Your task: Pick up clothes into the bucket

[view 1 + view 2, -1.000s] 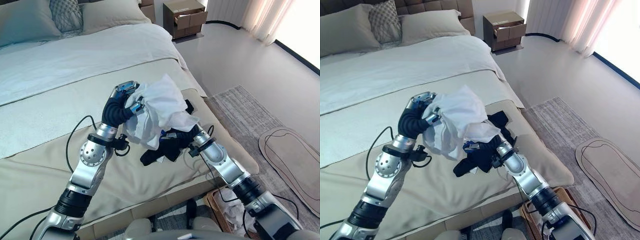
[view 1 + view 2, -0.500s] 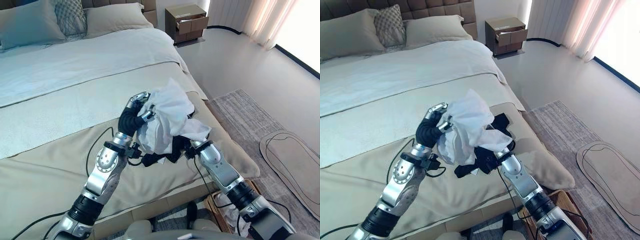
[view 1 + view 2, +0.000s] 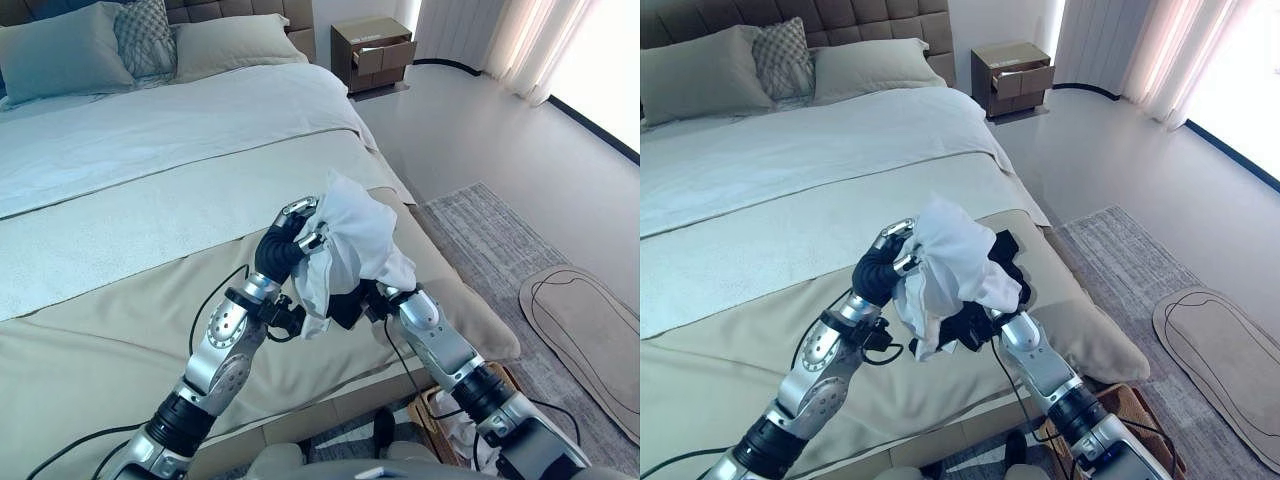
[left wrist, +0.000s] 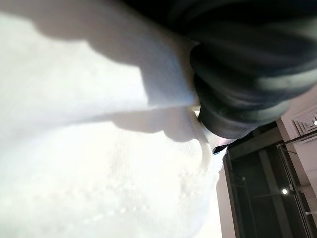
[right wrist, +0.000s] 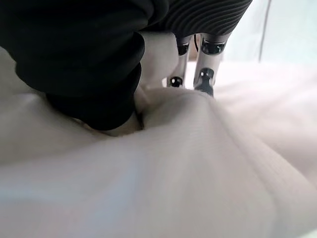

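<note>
Left eye view shows my left hand [image 3: 292, 228] raised above the bed [image 3: 120, 200] with its fingers curled into a white garment [image 3: 352, 245], which hangs bunched from that grip. Under the white cloth my right hand [image 3: 970, 325] sits against it, above a black garment [image 3: 1005, 252] lying on the bed; I cannot tell whether its fingers are curled or spread, since cloth covers them, though the right wrist view shows two of its fingers [image 5: 205, 74] resting against pale fabric. Only the white garment is off the mattress, near the bed's foot corner. A basket [image 3: 445, 415] stands on the floor beside the bed, below my right forearm, with something pale already in it.

To do this step well, I judge that I should close my right hand on the white cloth as the left lets go, because the white cloth drapes loosely and a trailing edge could snag on the mattress corner. I should carry the white garment over the bed's edge, lower it until the hanging ends are inside the basket's rim, and only then let go.
</note>
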### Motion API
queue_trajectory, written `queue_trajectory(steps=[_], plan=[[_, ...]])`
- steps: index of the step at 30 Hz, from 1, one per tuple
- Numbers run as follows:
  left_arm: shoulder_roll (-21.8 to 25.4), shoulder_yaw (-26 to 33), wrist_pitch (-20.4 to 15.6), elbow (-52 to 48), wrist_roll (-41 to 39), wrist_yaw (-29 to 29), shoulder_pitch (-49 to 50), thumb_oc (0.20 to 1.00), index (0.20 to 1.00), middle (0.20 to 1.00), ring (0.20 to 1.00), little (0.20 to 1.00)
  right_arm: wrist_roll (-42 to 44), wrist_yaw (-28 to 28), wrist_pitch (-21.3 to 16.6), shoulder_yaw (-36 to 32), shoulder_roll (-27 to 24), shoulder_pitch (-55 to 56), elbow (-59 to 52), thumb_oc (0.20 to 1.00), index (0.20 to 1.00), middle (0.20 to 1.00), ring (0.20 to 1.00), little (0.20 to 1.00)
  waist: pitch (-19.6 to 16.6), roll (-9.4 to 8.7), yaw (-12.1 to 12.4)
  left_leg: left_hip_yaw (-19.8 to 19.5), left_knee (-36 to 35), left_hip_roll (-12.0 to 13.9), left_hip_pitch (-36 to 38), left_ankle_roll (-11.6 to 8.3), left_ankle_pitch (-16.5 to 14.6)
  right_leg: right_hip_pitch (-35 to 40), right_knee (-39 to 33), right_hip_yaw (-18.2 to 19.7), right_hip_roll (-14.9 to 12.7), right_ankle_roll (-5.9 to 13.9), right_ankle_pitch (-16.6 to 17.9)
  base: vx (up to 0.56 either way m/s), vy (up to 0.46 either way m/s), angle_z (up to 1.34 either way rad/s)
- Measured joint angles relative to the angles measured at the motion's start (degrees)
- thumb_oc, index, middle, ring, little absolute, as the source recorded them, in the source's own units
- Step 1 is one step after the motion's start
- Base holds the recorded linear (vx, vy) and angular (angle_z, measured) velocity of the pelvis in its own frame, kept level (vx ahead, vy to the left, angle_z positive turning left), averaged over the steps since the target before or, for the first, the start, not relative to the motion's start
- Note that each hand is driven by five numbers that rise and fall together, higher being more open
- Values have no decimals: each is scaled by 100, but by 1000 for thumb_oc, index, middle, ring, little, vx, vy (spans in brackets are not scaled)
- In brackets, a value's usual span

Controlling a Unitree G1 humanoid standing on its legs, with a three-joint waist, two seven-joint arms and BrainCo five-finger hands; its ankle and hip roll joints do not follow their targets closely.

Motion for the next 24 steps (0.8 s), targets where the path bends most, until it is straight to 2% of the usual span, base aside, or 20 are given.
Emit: queue_trajectory(steps=[7, 8, 9, 15, 20, 24], plan=[[11, 17, 6, 6, 289, 22, 79, 200, 200, 200, 200, 200, 563, 184, 0, -19, 2, 280, 5, 200, 200, 200, 200, 200, -33, 3, -1, -32, 1, 1, 9, 0, 0, 28, 0, -37, 0, 1, -3, 5, -1, 2], [10, 31, 5, 6, 457, 51, 114, 492, 492, 492, 492, 492, 669, 212, 0, -31, 2, 333, 15, 200, 200, 200, 200, 200, -35, -1, -2, -41, 0, 2, 11, 0, 0, 35, 0, -47, 0, 2, -4, -1, 1, 3], [9, 35, 5, 6, 530, 77, 133, 1000, 1000, 1000, 1000, 1000, 713, 212, 0, -41, 1, 368, 18, 200, 200, 200, 200, 200, -37, -2, -3, -45, 0, 2, 12, 0, 0, 38, 0, -50, 0, 3, -5, -1, 0, 4], [-70, 337, -32, 8, 1141, 364, 557, 1000, 1000, 1000, 1000, 1000, 1309, 245, 3, -422, 66, 786, 99, 200, 200, 200, 200, 200, -65, -9, -1, -62, -3, 2, 16, 2, -1, 46, -1, -59, 0, 23, -21, 0, 0, 0], [-366, 719, -220, 610, 1177, 577, 888, 1000, 1000, 1000, 1000, 1000, 2091, 325, -1, -1006, 113, 1312, 150, 200, 200, 200, 200, 200, -96, -23, 1, -78, -22, 3, 21, 4, -1, 48, -1, -68, 1, 27, -26, 0, 0, 0], [-504, 737, -240, 1014, 1179, 571, 1153, 1000, 1000, 1000, 1000, 1000, 2631, 449, -9, -1329, 188, 1631, 168, 200, 200, 200, 200, 200, -122, -53, 2, -78, -33, 3, 28, 5, 0, 49, -1, -68, 1, 31, -32, 0, 0, 0]])
